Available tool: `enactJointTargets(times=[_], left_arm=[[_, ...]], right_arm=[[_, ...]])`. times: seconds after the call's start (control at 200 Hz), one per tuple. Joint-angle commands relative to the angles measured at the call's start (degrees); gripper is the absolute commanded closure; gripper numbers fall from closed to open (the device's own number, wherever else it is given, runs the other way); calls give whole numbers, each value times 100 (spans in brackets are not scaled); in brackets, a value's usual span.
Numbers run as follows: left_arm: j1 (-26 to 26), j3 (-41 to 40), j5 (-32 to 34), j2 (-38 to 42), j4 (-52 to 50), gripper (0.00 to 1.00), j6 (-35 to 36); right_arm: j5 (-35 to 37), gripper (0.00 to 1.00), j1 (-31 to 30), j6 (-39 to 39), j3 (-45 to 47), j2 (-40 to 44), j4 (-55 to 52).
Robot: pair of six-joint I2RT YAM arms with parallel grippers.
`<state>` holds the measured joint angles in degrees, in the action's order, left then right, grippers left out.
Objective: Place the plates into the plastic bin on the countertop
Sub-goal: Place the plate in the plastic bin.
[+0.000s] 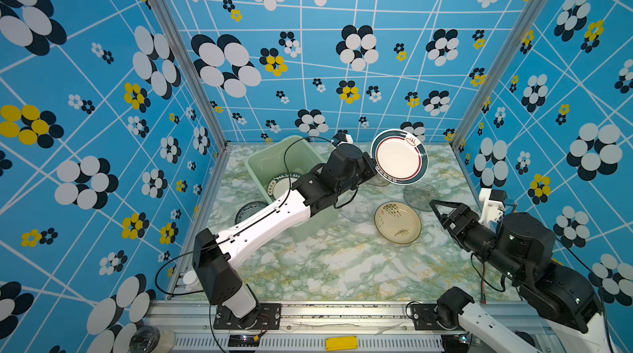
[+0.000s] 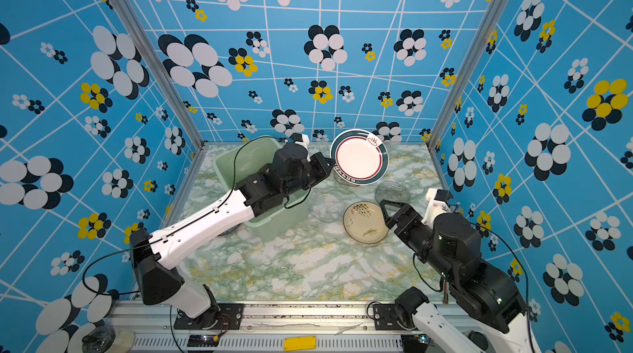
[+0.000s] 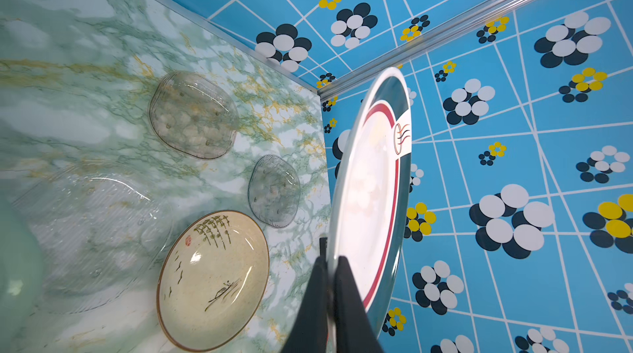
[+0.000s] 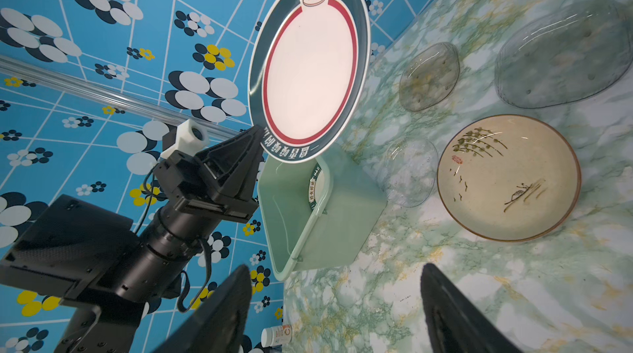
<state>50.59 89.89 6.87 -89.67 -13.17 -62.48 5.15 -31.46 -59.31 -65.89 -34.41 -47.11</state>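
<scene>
My left gripper (image 3: pixel 330 260) is shut on the rim of a white plate (image 1: pixel 399 156) with a dark green rim and a red ring. It holds the plate on edge in the air near the back wall, right of the mint-green plastic bin (image 1: pixel 267 163). Another dark-rimmed plate (image 1: pixel 279 187) lies inside the bin. On the countertop (image 1: pixel 325 265) sit a cream plate (image 1: pixel 397 223) and three clear glass plates (image 3: pixel 193 115) (image 3: pixel 274 190) (image 3: pixel 92 231). My right gripper (image 4: pixel 335 265) is open and empty, hovering high just right of the cream plate (image 4: pixel 507 176).
A small dark patterned plate (image 1: pixel 250 209) lies left of the bin, partly under my left arm. A white pill bottle (image 4: pixel 275 336) stands at the countertop's left front edge. Blue flowered walls close in three sides.
</scene>
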Motion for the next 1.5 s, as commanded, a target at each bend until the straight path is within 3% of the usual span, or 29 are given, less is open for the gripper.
enactJointTargets(times=[0.0,0.225,0.34,0.745,0.87,1.084,1.219,1.499], left_arm=[[-73,-326,273,495,-59,100,105],[-107,-1025,339,1234,-110,100,-105],[-119,-1276,445,1556,-192,100,-157],[-191,-1645,614,2146,-338,100,-230],[-190,-1666,587,2150,-336,100,-255],[-197,-1730,527,2132,-299,100,-378],[-195,-1734,524,2119,-296,100,-431],[-197,-1709,591,2127,-330,100,-415]], right_arm=[[-445,18,27,75,-42,-369,584],[-1132,14,373,31,-3,-1011,1283],[-1678,18,703,-132,110,-1306,1781],[-2384,21,987,-168,556,-1854,2712],[-2589,27,992,-202,626,-2042,3094],[-2841,49,993,-405,802,-2321,3901],[-2955,56,992,-520,919,-2496,4320],[-2870,51,1005,-261,825,-2449,4120]])
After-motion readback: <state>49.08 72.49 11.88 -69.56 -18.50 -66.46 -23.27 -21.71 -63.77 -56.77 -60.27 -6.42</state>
